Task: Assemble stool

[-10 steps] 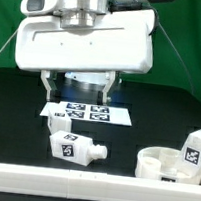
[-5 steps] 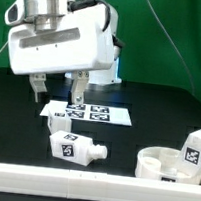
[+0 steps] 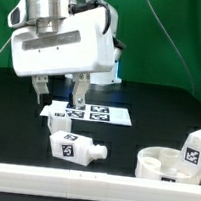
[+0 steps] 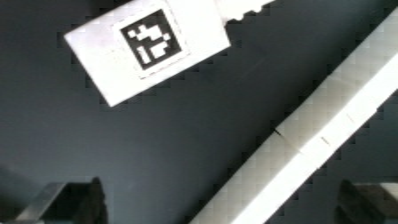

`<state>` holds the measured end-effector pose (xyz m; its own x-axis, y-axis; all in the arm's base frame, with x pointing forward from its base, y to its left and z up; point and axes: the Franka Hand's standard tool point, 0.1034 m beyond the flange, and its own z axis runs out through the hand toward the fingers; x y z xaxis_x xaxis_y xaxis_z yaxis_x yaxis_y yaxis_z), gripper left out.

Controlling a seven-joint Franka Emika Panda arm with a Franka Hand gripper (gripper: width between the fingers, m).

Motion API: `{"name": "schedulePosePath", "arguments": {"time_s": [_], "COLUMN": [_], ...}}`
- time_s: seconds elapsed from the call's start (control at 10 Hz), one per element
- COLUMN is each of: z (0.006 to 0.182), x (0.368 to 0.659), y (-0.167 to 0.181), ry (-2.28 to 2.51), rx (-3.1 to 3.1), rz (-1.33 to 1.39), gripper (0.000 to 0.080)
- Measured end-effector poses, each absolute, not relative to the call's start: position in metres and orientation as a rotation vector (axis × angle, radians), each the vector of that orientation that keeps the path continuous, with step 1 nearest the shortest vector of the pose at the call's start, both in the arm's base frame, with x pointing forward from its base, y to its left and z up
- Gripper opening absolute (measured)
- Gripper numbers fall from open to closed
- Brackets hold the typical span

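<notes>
Fingers (image 3: 78, 90) spread apart, empty, hanging over black counter (image 3: 149, 102) near marker board (image 3: 99, 113). Leg (image 3: 57, 113) at board's edge. Second leg (image 3: 71, 147) lying nearer front. Round seat (image 3: 152, 164) at exterior view's right.

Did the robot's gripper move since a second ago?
Yes. The gripper swung toward the exterior view's left: it was centred in front of the flat white marker board, and now hangs in front of that board's left end.
</notes>
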<state>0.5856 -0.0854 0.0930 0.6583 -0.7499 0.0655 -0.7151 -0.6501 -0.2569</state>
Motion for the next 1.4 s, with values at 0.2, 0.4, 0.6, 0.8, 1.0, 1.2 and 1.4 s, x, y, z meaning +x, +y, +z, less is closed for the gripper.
{"name": "schedulePosePath", "arguments": {"time_s": [0.2,0.4,0.6,0.8,1.0,1.2,1.4], "z": [0.082,0.084,0.084,0.084,0.081,0.076,0.073], "x": [0.578,0.576,0.578,0.578,0.570,0.562,0.560], "y": [-0.098,-0.089,-0.079,-0.081,-0.097,-0.097,-0.092], "ry": [1.293,1.446,1.424,1.427,1.574,1.722,1.774], "rx": [-2.577,-2.394,-2.424,-2.422,-2.277,-2.088,-2.016], "rz": [-0.242,-0.176,-0.168,-0.167,-0.123,-0.043,-0.011], "gripper": [0.0648,0.0648,0.0648,0.0648,0.0648,0.0648,0.0648]}}
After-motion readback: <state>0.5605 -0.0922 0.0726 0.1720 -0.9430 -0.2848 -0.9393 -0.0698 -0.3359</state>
